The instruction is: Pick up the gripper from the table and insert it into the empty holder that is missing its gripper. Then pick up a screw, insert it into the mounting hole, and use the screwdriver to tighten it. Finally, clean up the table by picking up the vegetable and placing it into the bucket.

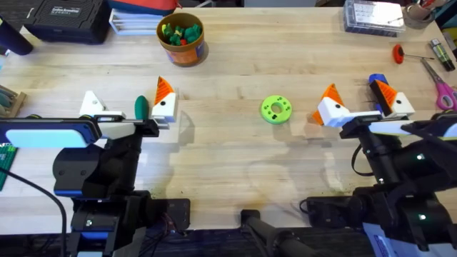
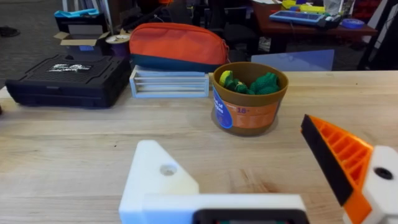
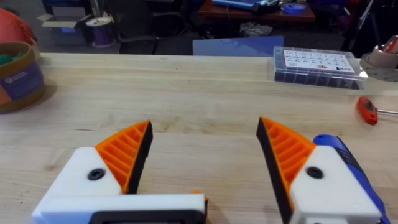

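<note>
The vegetable (image 1: 141, 107) lies between the left pincer's (image 1: 128, 106) fingers.

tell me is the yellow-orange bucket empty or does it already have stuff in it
Not empty: the bucket stands upright on the table holding green and yellow toy pieces.

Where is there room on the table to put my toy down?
The widest bare wood lies between the yellow bucket and the clear parts box, beyond the green disc. More lies on the near side of that disc. It gets crowded by the scissors and the black case.

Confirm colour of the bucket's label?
Mostly orange label with a blue logo on the yellow-brown bucket; left wrist view shows it best.
</note>
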`<state>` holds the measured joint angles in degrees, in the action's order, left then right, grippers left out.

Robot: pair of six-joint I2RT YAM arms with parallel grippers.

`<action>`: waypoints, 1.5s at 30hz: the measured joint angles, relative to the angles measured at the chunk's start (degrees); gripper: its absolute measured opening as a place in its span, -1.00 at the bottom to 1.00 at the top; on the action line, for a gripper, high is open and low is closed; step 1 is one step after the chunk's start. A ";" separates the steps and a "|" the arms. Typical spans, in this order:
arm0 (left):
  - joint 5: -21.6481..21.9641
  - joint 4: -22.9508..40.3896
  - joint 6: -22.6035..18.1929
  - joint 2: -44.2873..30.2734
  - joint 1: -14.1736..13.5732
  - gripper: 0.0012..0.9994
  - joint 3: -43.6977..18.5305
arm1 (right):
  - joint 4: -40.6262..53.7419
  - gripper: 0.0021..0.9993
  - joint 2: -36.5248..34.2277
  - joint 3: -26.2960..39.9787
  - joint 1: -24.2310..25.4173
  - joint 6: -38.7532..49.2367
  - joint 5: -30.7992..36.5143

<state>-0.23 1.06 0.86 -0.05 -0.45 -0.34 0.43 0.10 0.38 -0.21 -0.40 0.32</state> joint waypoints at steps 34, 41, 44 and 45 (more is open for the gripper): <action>0.46 53.71 2.19 -35.74 0.00 0.97 -53.19 | 47.12 0.99 -25.60 43.08 0.00 -5.21 -1.70; 0.22 54.06 2.43 -40.90 0.00 -0.09 -54.51 | 48.04 0.99 -27.30 43.08 0.00 -5.40 -1.70; -0.03 53.69 2.10 -40.84 0.00 -0.23 -54.51 | 48.55 0.99 -27.30 43.08 0.00 -5.40 -1.70; -0.21 53.36 2.12 -40.77 0.00 0.09 -54.51 | 48.78 0.99 -27.32 43.08 0.00 -5.40 -1.70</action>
<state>-0.44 54.42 2.98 -40.82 -0.45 -54.85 49.21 -27.22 43.46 -0.21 -5.80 -1.39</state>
